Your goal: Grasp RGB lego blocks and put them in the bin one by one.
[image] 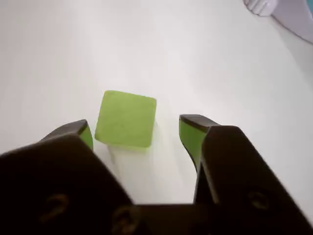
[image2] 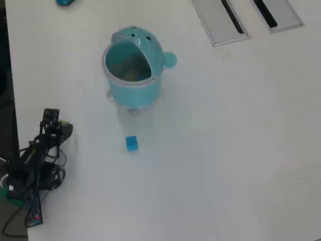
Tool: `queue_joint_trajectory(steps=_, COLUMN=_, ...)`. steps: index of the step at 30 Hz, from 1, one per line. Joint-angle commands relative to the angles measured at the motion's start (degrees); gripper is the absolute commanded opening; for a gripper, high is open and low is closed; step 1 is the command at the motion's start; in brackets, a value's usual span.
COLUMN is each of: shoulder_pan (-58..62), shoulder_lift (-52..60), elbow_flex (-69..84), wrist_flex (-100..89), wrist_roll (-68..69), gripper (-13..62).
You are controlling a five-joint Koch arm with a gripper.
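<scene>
Unmarked yellow-green block (image: 126, 119) between end effector (image: 134, 128) jaws

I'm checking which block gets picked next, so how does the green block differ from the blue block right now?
The green block sits between the open tool's jaws in the wrist view, not yet gripped; the blue block lies free on the table, in front of the bin in the overhead view. Colours differ: yellow-green versus bright blue. Both are small cubes resting on the table.
</scene>
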Motion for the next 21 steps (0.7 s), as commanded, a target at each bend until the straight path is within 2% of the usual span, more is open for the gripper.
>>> queue_joint_trajectory(steps=1, shoulder_pan=-1.9, shoulder_lift=3.9, elbow_flex=-1.4, wrist_flex=-0.1, wrist_roll=0.7, gripper=33.0)
queue_joint_trajectory(steps=13, shoulder_pan=-1.7, shoulder_lift=1.0, elbow_flex=-0.2, wrist_flex=-1.3, wrist_roll=0.6, gripper=32.1)
queue_joint_trajectory(steps=21, shoulder_pan=0.4, shoulder_lift=-1.6, elbow_flex=-1.4, wrist_flex=0.4, wrist_roll=1.0, gripper=28.8)
